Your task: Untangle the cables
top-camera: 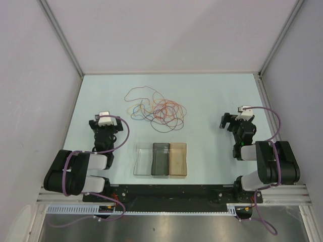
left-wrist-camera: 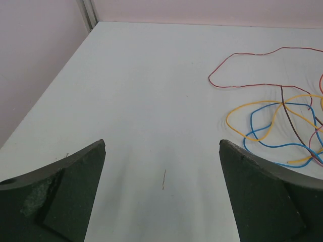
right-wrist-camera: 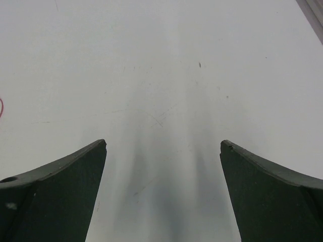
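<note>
Cables [top-camera: 155, 108] lie in one loose tangle on the pale table [top-camera: 212, 91], ahead of both tools: forward and to the right of the left gripper [top-camera: 106, 123], forward and to the left of the right gripper [top-camera: 236, 121], well apart from each. The heap is longer across than deep, its long axis running slantwise from the far end nearer the left tool to the near end nearer the right one. The left arm [top-camera: 75, 171] and right arm [top-camera: 267, 166] are both folded, elbows drawn back by their bases, forearms reaching forward, wrists low with the fingers aimed away from the bases. Three small trays [top-camera: 161, 159], one clear, one dark and one amber, sit side by side between the arms, nearer than the tangle.

From the left wrist, the left gripper [left-wrist-camera: 162, 146] has its jaws spread wide with only bare table between them. The cables [left-wrist-camera: 283, 103] sit ahead and off to its right, none touching the fingers. A red wire [left-wrist-camera: 255, 54] loops farthest out; a yellow wire [left-wrist-camera: 252, 103] and a blue wire [left-wrist-camera: 251, 121] curl nearer, and a dark brown wire [left-wrist-camera: 291, 123] crosses them, running roughly from far to near.

From the right wrist, the right gripper [right-wrist-camera: 163, 143] is likewise spread wide over bare table, holding nothing. A tiny red curve at the left edge [right-wrist-camera: 1, 107] is probably the rim of the tangle, too little to tell.
</note>
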